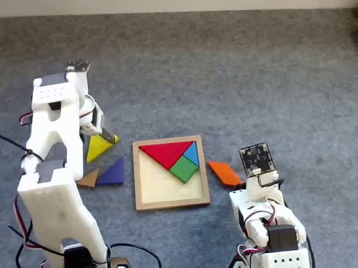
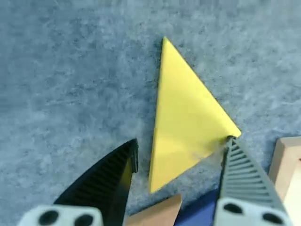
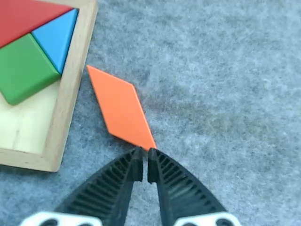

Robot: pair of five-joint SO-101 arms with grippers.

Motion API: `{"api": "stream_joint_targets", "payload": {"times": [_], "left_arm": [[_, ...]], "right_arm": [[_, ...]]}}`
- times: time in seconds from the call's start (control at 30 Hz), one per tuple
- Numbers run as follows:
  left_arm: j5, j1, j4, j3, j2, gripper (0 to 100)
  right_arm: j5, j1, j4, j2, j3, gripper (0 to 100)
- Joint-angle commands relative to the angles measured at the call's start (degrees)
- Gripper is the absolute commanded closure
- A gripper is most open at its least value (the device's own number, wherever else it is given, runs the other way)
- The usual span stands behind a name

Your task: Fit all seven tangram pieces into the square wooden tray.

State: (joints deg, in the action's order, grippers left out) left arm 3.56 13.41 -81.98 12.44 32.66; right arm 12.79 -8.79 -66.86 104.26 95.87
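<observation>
Left hand, fingers spread wide astride the yellow triangle on the worktop and clasping nothing, is apparently placed to grasp it for the wooden tray. The tray holds a red triangle, blue triangle and green square. Right hand, closed and empty, sits at the tip of the orange parallelogram lying just beside the tray. A brown triangle and dark blue piece crowd the yellow triangle, perhaps hindering a finger.
</observation>
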Motion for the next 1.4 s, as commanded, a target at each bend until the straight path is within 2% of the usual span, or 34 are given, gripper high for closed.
{"api": "stream_joint_targets", "payload": {"times": [0.0, 0.23, 0.33, 0.57, 0.63, 1.0, 1.37], "left_arm": [[2.73, -0.75, 1.49, 4.62, 5.32, 72], [2.64, -4.44, -3.87, 13.05, 11.03, 74], [2.64, -6.73, -3.60, 13.41, 11.56, 80], [2.46, -9.27, -3.78, 13.41, 11.30, 81], [2.46, -8.84, -3.78, 13.93, 11.21, 84], [2.81, -8.22, -8.79, 14.20, 1.45, 99], [2.64, -10.24, -14.07, 14.11, -3.56, 100]], "right_arm": [[0.53, 0.75, -0.22, 0.92, 6.90, 96.4], [0.53, 0.75, -0.22, 0.92, 6.90, 96.4], [0.53, 0.75, -0.22, 0.92, 6.90, 96.4], [0.53, 0.75, -0.22, 0.92, 6.90, 96.4], [0.53, 0.75, -0.22, 0.92, 6.90, 96.4], [0.53, 0.75, -0.22, 0.92, 6.90, 96.4], [0.53, 0.75, -0.22, 0.92, 6.90, 96.4]]}}
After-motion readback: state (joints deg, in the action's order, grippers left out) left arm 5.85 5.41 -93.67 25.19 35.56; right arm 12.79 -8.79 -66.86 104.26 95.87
